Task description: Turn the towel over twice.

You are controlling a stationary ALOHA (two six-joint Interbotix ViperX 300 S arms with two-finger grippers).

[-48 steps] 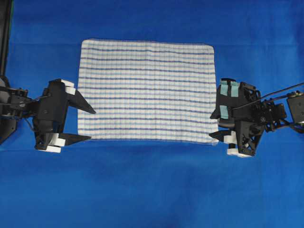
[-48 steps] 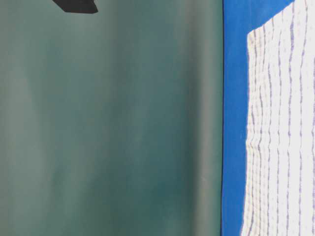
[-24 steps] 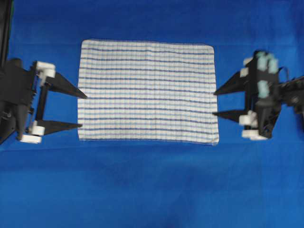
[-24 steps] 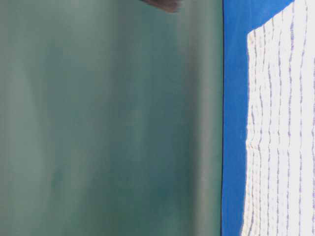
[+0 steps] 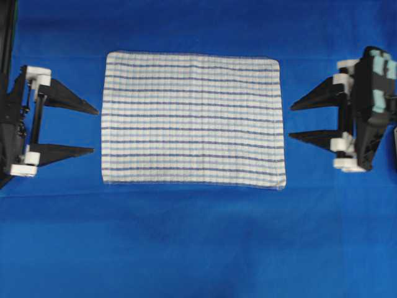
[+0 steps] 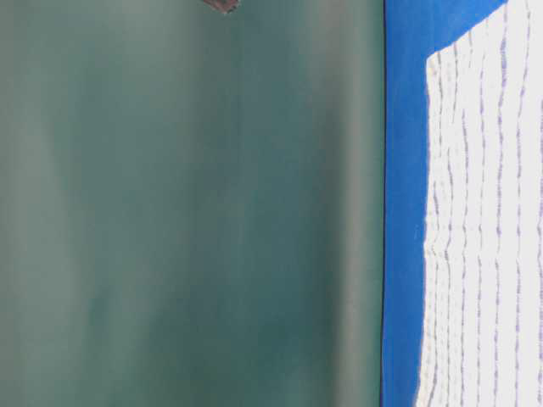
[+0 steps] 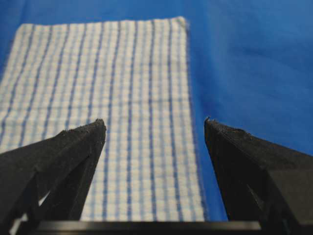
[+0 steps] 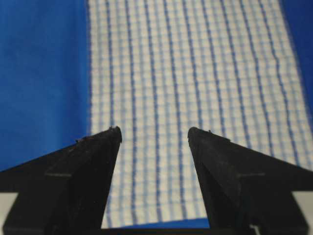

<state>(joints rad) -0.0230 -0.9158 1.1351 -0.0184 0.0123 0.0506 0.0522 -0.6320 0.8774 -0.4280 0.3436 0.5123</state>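
Observation:
The towel, white with thin blue stripes, lies flat and spread out on the blue table covering. It also shows in the table-level view and in both wrist views. My left gripper hangs open just off the towel's left edge, with nothing between its fingers. On the other side, my right gripper is open too, a little off the right edge and holding nothing. Both pairs of black fingertips point at the towel without touching it.
The blue covering stretches all round the towel, with wide free room in front and a narrower strip behind. A dark green backdrop stands behind the table.
Both grippers have pulled back outward from the towel's side edges and turned so their fingers slant down toward it. The towel has not moved.

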